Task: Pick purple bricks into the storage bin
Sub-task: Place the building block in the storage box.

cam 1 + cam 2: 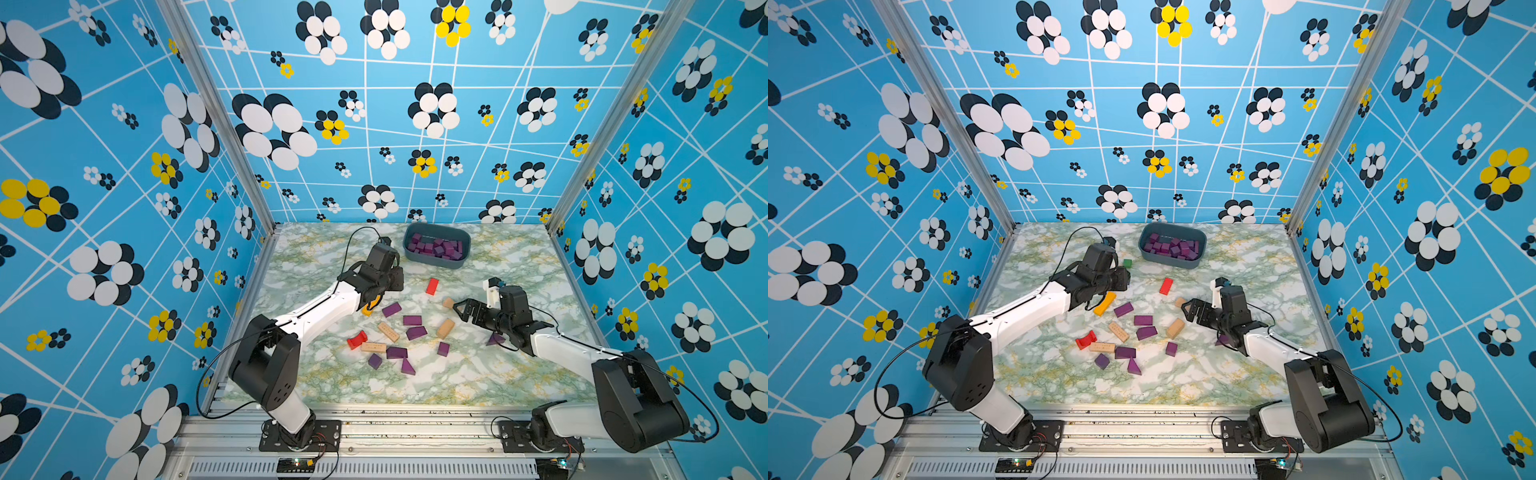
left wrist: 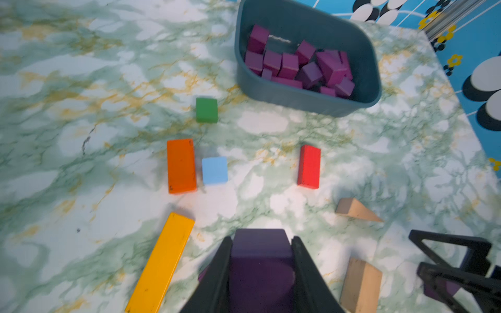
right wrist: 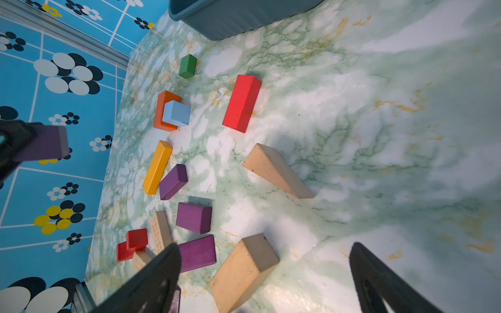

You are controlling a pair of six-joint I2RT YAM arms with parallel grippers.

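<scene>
Since the left gripper (image 2: 262, 239) is clamped narrow on a dark purple brick (image 2: 260, 268), the coming move looks to be the carry to the storage bin (image 2: 306, 104). In the left wrist view the bin lies ahead of the fingers and a little off to one side. In a top view it stands near the far wall (image 1: 436, 259), beyond that gripper and toward the robot's right. The held brick seems to run lengthwise out along the fingers, though blur hides its full shape; in the right wrist view it shows against the wall, so I judge it lifted clear of the marble tabletop (image 1: 478, 374).

The left arm is the nearer to the bin. The right gripper (image 1: 459, 312) hangs with its jaws spread wide and nothing between them, over the near right part of the table.

Under the likely path lie a green cube (image 2: 206, 109), an orange bar (image 2: 181, 165), a light blue cube (image 2: 214, 170) and a red bar (image 2: 308, 166); a high carry should pass over them.

The bin holds a jumbled heap of purple bricks (image 2: 288, 65), cubes and bars, with no other colour visible. About eight loose purple bricks (image 1: 412, 320) lie mid-table among tan and red blocks; one of them, a purple wedge (image 1: 495, 338), is partly hidden under the right arm.
</scene>
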